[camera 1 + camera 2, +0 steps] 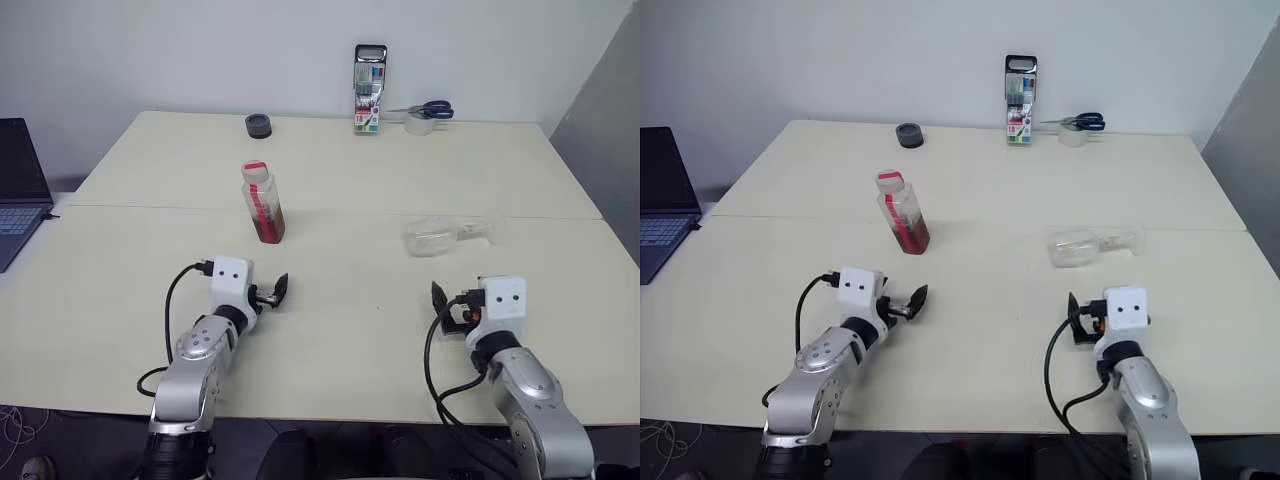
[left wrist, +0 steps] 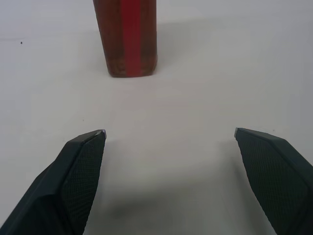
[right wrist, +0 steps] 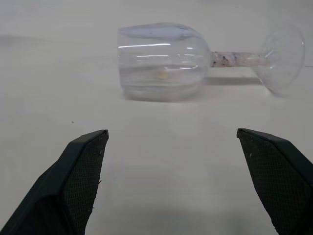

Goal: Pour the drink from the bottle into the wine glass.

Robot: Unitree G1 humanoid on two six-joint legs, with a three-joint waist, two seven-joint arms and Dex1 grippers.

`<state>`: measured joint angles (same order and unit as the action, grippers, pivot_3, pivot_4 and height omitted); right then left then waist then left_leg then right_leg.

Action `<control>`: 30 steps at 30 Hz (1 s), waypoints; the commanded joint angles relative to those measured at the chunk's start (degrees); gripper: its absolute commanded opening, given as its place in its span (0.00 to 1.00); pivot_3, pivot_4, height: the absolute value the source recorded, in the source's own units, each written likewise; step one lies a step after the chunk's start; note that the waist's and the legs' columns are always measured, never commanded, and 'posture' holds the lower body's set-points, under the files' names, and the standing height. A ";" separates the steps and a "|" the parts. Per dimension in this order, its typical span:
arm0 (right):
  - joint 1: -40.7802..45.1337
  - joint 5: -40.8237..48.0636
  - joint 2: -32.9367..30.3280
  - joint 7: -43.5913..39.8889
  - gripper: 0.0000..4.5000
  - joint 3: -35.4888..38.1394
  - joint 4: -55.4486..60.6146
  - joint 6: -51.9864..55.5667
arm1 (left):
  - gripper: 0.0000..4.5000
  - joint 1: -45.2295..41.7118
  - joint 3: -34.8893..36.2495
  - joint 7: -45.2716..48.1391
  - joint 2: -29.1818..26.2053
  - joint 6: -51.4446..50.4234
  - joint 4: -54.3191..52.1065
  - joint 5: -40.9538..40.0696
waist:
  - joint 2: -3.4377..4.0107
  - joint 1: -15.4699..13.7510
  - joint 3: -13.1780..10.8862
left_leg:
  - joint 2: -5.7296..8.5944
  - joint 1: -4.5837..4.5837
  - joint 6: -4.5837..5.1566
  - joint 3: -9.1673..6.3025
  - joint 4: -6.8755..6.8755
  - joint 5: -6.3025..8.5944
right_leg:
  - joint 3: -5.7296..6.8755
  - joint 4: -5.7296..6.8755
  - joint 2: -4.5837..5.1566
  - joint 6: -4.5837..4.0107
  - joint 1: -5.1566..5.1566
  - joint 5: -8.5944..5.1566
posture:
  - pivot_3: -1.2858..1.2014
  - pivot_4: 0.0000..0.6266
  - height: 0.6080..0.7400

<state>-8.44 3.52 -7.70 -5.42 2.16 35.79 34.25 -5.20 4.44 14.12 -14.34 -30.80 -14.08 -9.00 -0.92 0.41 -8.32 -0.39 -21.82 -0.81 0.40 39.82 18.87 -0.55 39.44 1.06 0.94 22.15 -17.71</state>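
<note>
1. On pale table (image 1: 330, 330), left-centre: small clear plastic bottle (image 1: 262, 203), capped, upright, reddish-brown drink (image 1: 270, 224) low inside.
2. Right: clear stemmed wine glass (image 1: 445, 235) lying sideways.
3. Left end effector (image 1: 276, 292) fingers apart, empty, near bottle.
4. Right end effector (image 1: 440, 305) fingers apart, empty, near glass.

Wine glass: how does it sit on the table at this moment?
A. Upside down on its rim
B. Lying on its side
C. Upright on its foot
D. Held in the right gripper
B. The wine glass lies on its side on the table, its stem level, ahead of the open, empty right gripper.
</note>
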 commanded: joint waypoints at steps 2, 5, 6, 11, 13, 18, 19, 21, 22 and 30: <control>-0.14 -0.06 -0.30 0.39 1.00 0.64 1.73 -0.58 | 1.00 -0.29 0.37 -0.34 -0.74 0.86 -2.80 0.36 | 0.00 0.03 0.00 | 0.00 0.00 0.00 -0.01 -0.01 0.00 | 0.01 0.00 -0.01 -0.01 0.01 0.00 | 0.52 0.24 1.00; -0.34 -0.09 -0.78 0.35 1.00 0.91 1.84 -0.76 | 1.00 -0.33 0.57 -0.44 -1.12 1.87 -2.80 0.81 | 0.00 0.03 0.00 | 0.00 -0.01 0.00 0.00 -0.01 0.00 | 0.01 -0.01 0.00 -0.01 0.00 0.00 | 0.52 0.24 1.00; -0.43 -0.16 -0.92 0.37 1.00 0.90 1.91 -0.81 | 1.00 -0.23 0.60 -0.40 -1.25 1.82 -2.83 0.77 | 0.00 0.03 0.00 | 0.00 0.00 0.00 0.00 -0.01 0.00 | 0.00 -0.01 0.00 -0.01 0.00 0.00 | 0.52 0.24 1.00; -0.87 -0.40 -1.33 0.41 1.00 0.34 2.35 -0.98 | 1.00 0.58 0.78 -0.17 -1.21 1.34 -3.61 -0.08 | 0.01 0.03 0.00 | 0.00 -0.01 0.00 0.00 -0.01 0.00 | 0.01 -0.01 0.00 -0.01 0.00 0.00 | 0.52 0.24 1.00; -1.03 -0.53 -1.46 0.40 1.00 0.05 2.51 -1.03 | 1.00 0.80 0.64 -0.08 -1.11 1.20 -4.11 -0.28 | 0.01 0.03 0.00 | 0.00 -0.01 0.00 0.00 -0.01 0.00 | 0.01 -0.02 0.00 -0.01 0.00 0.00 | 0.52 0.24 1.00; -0.58 -0.39 -2.70 -0.62 1.00 -0.24 3.46 -0.55 | 1.00 0.26 0.44 0.06 -1.12 0.96 -4.91 -0.48 | 0.01 0.03 0.00 | 0.00 -0.01 0.00 0.00 -0.01 0.00 | 0.01 -0.01 0.00 -0.01 0.00 0.00 | 0.52 0.24 1.00; -0.32 -0.37 -3.43 -1.17 1.00 -0.23 3.69 -0.40 | 1.00 0.10 0.60 0.04 -1.18 0.92 -4.98 -0.53 | 0.01 0.03 0.00 | 0.00 -0.01 0.00 0.00 -0.01 0.00 | 0.01 -0.02 0.00 -0.01 0.00 0.00 | 0.52 0.24 1.00; 0.58 0.54 -4.82 -2.36 1.00 0.44 4.20 0.44 | 1.00 -0.22 0.88 -0.07 -1.32 0.94 -5.11 -0.47 | 0.01 0.03 0.00 | 0.00 -0.01 0.00 0.01 -0.01 0.00 | 0.00 -0.03 0.00 -0.01 0.00 0.00 | 0.52 0.24 1.00; 1.48 1.69 -6.10 -3.84 1.00 1.10 4.84 1.22 | 1.00 -0.44 1.08 -0.16 -1.37 0.77 -5.39 -0.55 | 0.01 0.06 -0.02 | 0.00 -0.01 0.00 0.00 -0.01 0.00 | 0.01 -0.02 0.00 -0.01 0.00 0.00 | 0.52 0.24 1.00; 13.95 25.06 -16.66 -21.13 1.00 9.32 8.49 12.70 | 1.00 -3.03 2.47 -1.16 -1.55 -1.47 -7.87 -0.88 | -0.07 0.07 -0.10 | 0.00 -0.01 0.04 -0.07 -0.01 0.02 | 0.08 -0.05 -0.02 -0.01 -0.04 0.00 | 0.52 0.24 1.00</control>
<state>3.76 22.13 -23.08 -22.67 9.35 41.88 44.68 -7.54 6.05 13.26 -15.56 -32.19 -19.39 -9.15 -0.99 0.47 -8.42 -0.39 -21.84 -0.77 0.30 39.81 18.89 -0.46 39.39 1.04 0.93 22.10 -17.72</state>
